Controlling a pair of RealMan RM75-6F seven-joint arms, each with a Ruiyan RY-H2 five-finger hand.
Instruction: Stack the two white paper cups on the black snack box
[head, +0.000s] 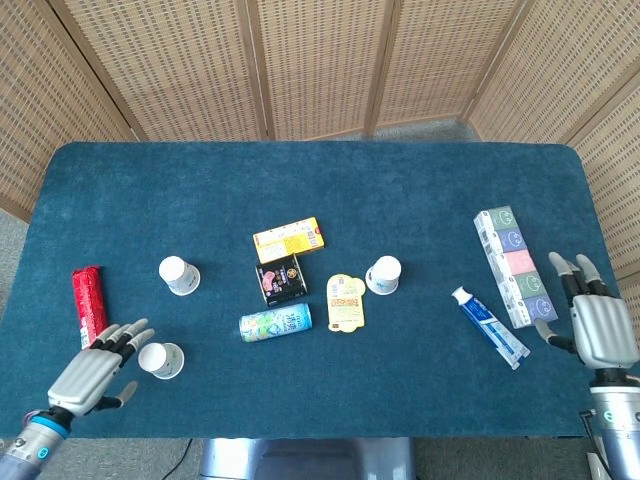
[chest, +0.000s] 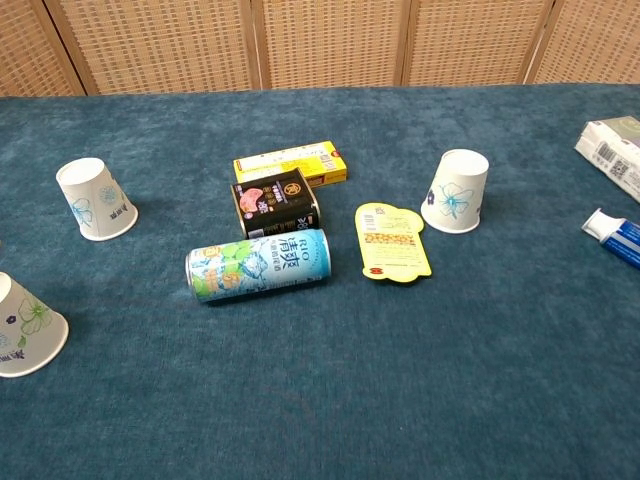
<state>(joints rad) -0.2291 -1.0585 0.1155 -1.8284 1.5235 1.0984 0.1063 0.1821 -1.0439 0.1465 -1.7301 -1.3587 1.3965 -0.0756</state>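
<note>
Three white paper cups stand upside down on the blue table: one at far left (head: 180, 275) (chest: 95, 198), one at near left (head: 161, 360) (chest: 25, 325), and one right of centre (head: 383, 275) (chest: 456, 190). The black snack box (head: 281, 278) (chest: 275, 200) lies flat in the middle, between the left cups and the right cup. My left hand (head: 95, 372) is open with fingers spread, just left of the near-left cup and apart from it. Open and empty, my right hand (head: 600, 320) hovers at the table's right edge. Neither hand shows in the chest view.
A yellow box (head: 288, 239) lies behind the black box, and a drink can (head: 275, 322) lies on its side in front of it. A yellow packet (head: 346, 301), a toothpaste tube (head: 489, 326), a long pastel box (head: 515, 265) and a red snack bar (head: 89, 304) also lie around.
</note>
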